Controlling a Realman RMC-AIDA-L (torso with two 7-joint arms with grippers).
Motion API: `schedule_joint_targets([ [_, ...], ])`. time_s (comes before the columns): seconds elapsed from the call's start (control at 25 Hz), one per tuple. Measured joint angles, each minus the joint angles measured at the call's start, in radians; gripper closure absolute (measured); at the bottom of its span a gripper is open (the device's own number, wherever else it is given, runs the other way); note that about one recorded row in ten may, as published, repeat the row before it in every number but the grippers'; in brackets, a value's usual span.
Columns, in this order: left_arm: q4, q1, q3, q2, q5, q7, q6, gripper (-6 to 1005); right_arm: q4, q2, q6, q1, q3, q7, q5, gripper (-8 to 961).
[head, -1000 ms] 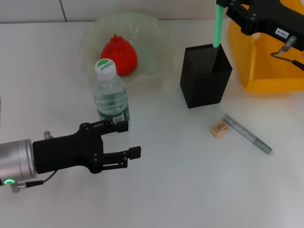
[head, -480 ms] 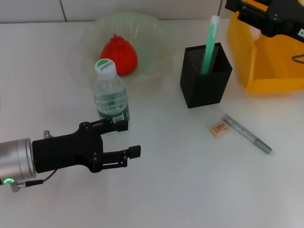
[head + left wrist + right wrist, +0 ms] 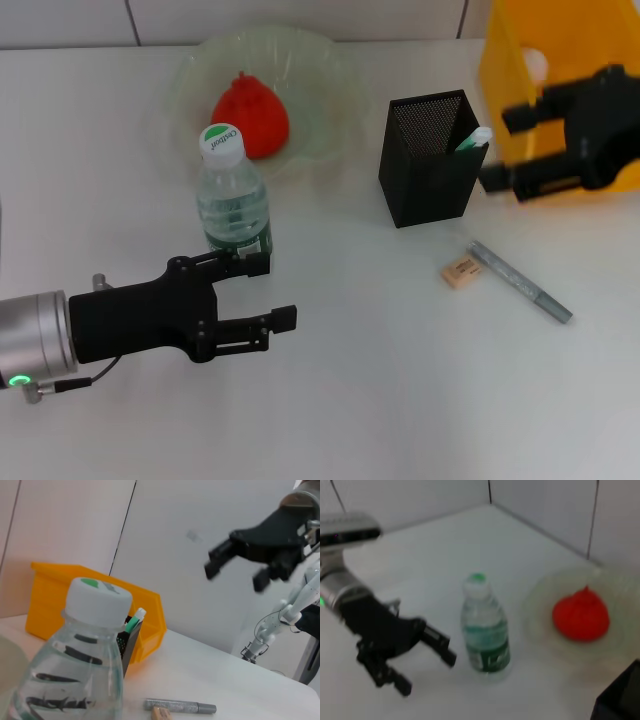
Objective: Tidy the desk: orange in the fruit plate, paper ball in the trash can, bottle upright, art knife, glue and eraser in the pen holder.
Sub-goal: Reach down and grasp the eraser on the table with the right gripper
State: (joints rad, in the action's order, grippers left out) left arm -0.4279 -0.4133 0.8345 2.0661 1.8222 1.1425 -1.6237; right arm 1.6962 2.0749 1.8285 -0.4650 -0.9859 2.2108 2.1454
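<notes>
With the green-and-white glue stick [image 3: 470, 139] resting inside the tall black mesh pen holder [image 3: 432, 172] near the desk's far edge, the right gripper [image 3: 515, 148] hung spread and empty beside it. Next, I judge, came the tiny tan eraser [image 3: 461, 271] toward the desk's right side. The left gripper [image 3: 268, 291] sat spread beside the upright clear bottle [image 3: 232, 192].

The tabletop [image 3: 400, 400] lies bare from 4 to 7 o'clock, open for passage. The upright bottle [image 3: 233, 200] blocks the left gripper [image 3: 270, 292] at its 12 o'clock. The pen holder [image 3: 432, 160] and trash can [image 3: 500, 90] crowd 1 to 2 o'clock; the eraser [image 3: 462, 271] lies near 3.
</notes>
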Motion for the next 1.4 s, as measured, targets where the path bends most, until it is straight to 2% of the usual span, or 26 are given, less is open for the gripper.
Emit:
schedule_joint_targets([
  [0.16, 0.0, -0.002, 0.0, 0.001, 0.0, -0.003, 0.0, 186, 0.054, 0.001, 0.13, -0.06, -0.093, 0.098, 0.169, 205],
  [0.28, 0.0, -0.003, 0.0, 0.002, 0.0, -0.005, 0.0, 186, 0.025, 0.002, 0.134, -0.08, -0.176, 0.134, 0.271, 206],
  [0.48, 0.0, -0.005, 0.003, 0.002, 0.0, -0.007, 0.002, 186, -0.119, 0.005, 0.047, -0.124, -0.304, 0.165, 0.413, 207],
  [0.76, 0.003, -0.005, 0.005, 0.003, 0.0, -0.01, 0.005, 186, -0.31, 0.005, -0.12, -0.19, -0.434, 0.148, 0.452, 210],
  [1.08, 0.025, -0.02, 0.005, 0.005, 0.0, -0.015, 0.012, 186, -0.508, 0.007, -0.235, -0.303, -0.466, 0.052, 0.491, 211],
  [1.4, 0.025, -0.021, 0.026, 0.002, 0.007, -0.019, -0.002, 186, -0.57, 0.007, -0.288, -0.326, -0.494, -0.041, 0.492, 210],
])
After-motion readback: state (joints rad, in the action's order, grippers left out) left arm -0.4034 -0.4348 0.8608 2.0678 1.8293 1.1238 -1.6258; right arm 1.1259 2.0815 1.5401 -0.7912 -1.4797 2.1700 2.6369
